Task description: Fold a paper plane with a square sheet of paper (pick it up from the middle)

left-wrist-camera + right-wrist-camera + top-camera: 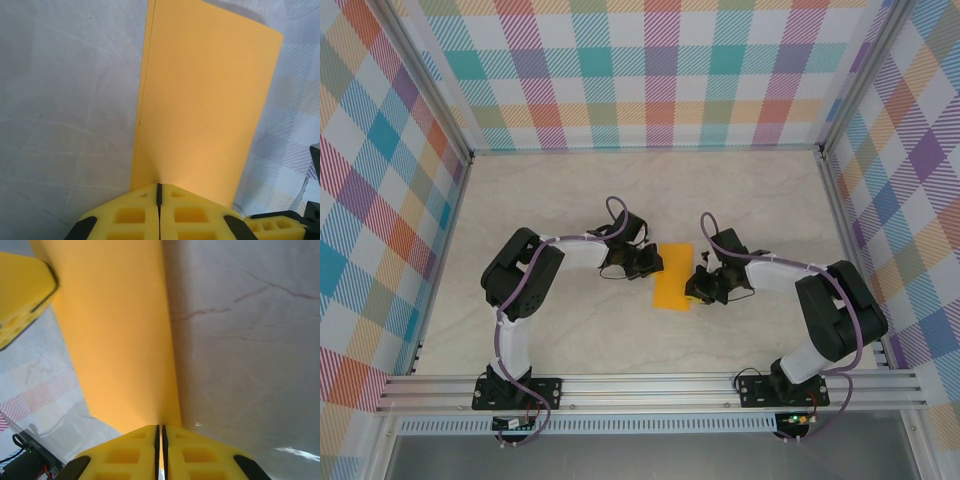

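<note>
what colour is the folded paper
Plain orange-yellow, with no markings. The paper shows best in the left wrist view.

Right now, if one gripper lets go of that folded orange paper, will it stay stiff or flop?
Likely flop somewhat: the folded orange paper looks thin, pinched by the left gripper only. Its doubled long edge suggests a crease that may add some stiffness lengthwise. It probably weighs almost nothing, so a nudge could slide it.

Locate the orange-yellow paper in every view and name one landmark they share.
Top external: paper at centre, between left gripper and right gripper.
Left wrist: paper centre-right, rising from the left gripper's seam.
Right wrist: paper centre-left, rising from the right gripper's seam.
Shared landmark: pale marbled table.
</note>
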Robot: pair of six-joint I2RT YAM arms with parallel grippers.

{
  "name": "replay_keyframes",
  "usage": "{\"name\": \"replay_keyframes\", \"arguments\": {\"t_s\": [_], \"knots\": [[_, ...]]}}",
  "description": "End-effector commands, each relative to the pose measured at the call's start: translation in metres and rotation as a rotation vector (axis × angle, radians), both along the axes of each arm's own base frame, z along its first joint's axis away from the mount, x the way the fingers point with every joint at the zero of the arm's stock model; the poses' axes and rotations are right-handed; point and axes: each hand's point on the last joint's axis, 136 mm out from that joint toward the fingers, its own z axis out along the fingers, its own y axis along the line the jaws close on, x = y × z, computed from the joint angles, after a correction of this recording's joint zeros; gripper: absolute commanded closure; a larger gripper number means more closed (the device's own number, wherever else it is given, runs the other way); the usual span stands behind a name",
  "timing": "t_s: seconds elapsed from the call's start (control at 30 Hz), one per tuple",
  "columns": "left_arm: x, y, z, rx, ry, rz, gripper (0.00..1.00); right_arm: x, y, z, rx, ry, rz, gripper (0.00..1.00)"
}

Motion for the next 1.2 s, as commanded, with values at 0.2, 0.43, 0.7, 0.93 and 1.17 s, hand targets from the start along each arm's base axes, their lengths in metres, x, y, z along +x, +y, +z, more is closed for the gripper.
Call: {"name": "replay_keyframes", "arguments": {"t_s": [0.2, 0.43, 0.7, 0.93, 1.17], "knots": [[-0.063, 0.058, -0.072, 0.295, 0.246, 0.028, 0.94, 0.019, 0.027, 0.002, 0.054, -0.029, 0.064, 0.88], [-0.063, 0.059, -0.074, 0.302, 0.249, 0.031, 0.94, -0.011, 0.014, -0.015, 0.022, 0.045, 0.093, 0.88], [-0.064, 0.061, -0.076, 0.309, 0.253, 0.039, 0.94, -0.049, -0.012, -0.023, -0.055, 0.122, 0.102, 0.87], [-0.064, 0.061, -0.075, 0.306, 0.25, 0.037, 0.94, -0.054, -0.017, -0.016, -0.071, 0.117, 0.095, 0.87], [-0.048, 0.046, -0.048, 0.256, 0.174, -0.007, 0.94, -0.003, -0.006, 0.036, -0.025, -0.127, 0.013, 0.87]]}}
